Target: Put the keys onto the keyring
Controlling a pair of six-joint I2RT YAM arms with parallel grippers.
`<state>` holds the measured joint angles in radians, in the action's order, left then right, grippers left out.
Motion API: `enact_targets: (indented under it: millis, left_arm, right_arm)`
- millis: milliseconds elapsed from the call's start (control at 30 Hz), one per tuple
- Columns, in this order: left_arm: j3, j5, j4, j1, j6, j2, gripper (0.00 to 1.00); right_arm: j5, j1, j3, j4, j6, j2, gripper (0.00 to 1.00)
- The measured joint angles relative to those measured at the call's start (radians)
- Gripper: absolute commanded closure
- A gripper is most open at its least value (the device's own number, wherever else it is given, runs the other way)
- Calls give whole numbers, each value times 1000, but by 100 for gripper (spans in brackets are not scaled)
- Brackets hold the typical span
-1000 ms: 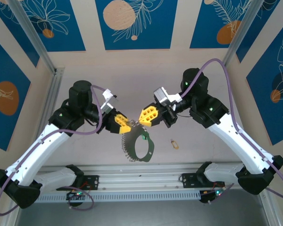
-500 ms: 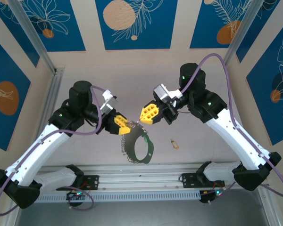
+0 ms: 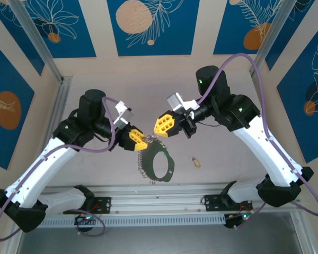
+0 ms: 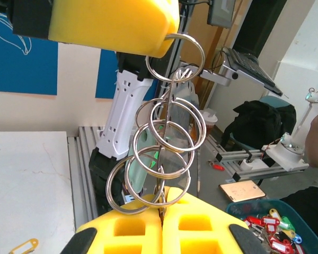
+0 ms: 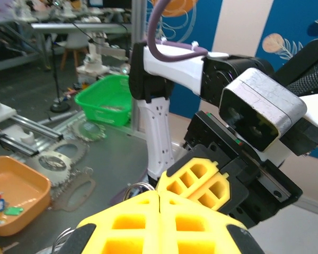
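Observation:
The keyring (image 3: 157, 165), a flat dark green plate with a large hole, edged with silvery rings, hangs above the table between both arms. My left gripper (image 3: 143, 142) is shut on its top edge. In the left wrist view the yellow fingers (image 4: 201, 227) pinch the thin plate, and several silver split rings (image 4: 164, 153) stand above them. My right gripper (image 3: 157, 130) is shut just off the same top edge, its yellow finger (image 4: 111, 24) holding one ring (image 4: 176, 55). The right wrist view has the right gripper (image 5: 159, 193) shut, close to the left gripper's fingers (image 5: 206, 182). One small tan-gold key (image 3: 196, 162) lies on the table, right of the plate.
An aluminium rail (image 3: 159, 197) runs along the near table edge, between the arm bases. A metal frame post (image 3: 57, 100) stands at the left. Past the table are a green bin (image 5: 103, 100), an orange bin (image 5: 10, 197) and a blue bin of tags (image 4: 278, 235).
The right gripper has shifted a little left and up, still shut on a ring just off the plate's top. The hanging plate has barely moved. The left gripper has barely moved.

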<state>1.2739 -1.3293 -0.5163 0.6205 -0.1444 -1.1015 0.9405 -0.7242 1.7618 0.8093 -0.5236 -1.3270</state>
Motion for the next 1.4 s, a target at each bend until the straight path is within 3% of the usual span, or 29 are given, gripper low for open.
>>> enact_targets:
  millis: [333, 500, 900, 1333, 1367, 1400]
  left_arm:
    - [23, 40, -133, 5, -86, -39, 100]
    - [25, 75, -142, 5, -101, -39, 100]
    - [25, 123, -135, 2, -98, -39, 100]
    - [25, 198, -151, 2, -102, -53, 100]
    - [25, 199, -152, 2, -102, -53, 100]
    - [25, 201, -153, 2, -102, -53, 100]
  right_arm:
    - [-330, -113, 18, 128, -98, 29, 100]
    - [-423, -127, -3, 121, -106, 63, 100]
    - [-471, -135, -77, 55, -105, 172, 100]
    - [-486, -150, -103, -12, -87, 180, 100]
    - [-486, -149, -113, -24, -77, 185, 93]
    - [-484, -143, -129, -38, -67, 193, 78]
